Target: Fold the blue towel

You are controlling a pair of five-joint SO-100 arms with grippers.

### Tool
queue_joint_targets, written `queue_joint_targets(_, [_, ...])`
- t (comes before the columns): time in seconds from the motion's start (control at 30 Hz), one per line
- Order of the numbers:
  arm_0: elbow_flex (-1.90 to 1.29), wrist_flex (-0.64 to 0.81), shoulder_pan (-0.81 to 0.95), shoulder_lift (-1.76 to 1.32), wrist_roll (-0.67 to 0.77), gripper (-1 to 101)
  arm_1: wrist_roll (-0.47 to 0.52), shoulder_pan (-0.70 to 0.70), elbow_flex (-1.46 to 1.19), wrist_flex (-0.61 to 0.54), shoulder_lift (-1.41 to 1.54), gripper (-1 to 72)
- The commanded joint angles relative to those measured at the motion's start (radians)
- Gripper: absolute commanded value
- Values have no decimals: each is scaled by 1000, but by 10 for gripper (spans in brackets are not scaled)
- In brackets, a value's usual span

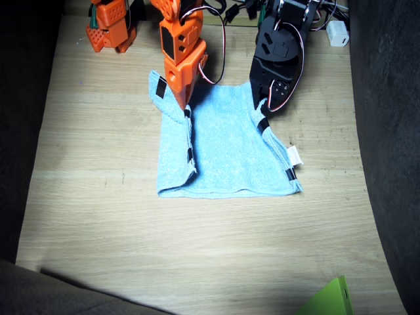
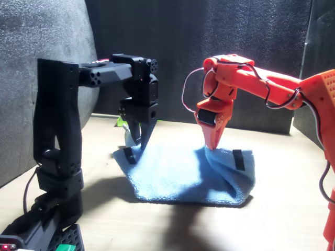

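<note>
Lying on the wooden table (image 1: pixel 98 216), the blue towel (image 1: pixel 226 154) was spread near the middle, its one side edge rucked up and partly turned over onto itself, with black tape marks (image 1: pixel 161 86) along two opposite edges and a small white tag (image 1: pixel 295 156) at one side. The right gripper (image 1: pixel 184 105), orange, pointed straight down with its jaws closed on a pinch of the towel's folded edge. The left gripper (image 1: pixel 263 105), black, pressed down at the opposite edge by a tape mark, its jaws narrow and seemingly nipping the cloth there, lifting it slightly in the front view (image 2: pixel 137 144).
</note>
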State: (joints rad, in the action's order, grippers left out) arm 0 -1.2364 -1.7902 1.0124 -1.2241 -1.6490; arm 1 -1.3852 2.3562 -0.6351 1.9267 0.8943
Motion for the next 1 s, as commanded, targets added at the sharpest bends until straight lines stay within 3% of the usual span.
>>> queue_joint_targets(0.0, [51,-8,-3,3,3,-2,-9,25,58,12,28,-1])
queue_joint_targets(0.33, [81,-8,-17,48,12,-2,-15,109,152,11,-92,-1])
queue_joint_targets(0.4, [72,-5,-9,40,9,-2,-12,133,166,11,-103,66])
queue_joint_targets(0.5, [51,2,3,26,5,-2,0,169,169,11,-95,280])
queue_joint_targets(0.53, [46,2,6,23,3,-2,8,178,169,11,-89,298])
queue_joint_targets(0.97, [17,5,15,-3,-3,-2,46,225,133,12,94,336])
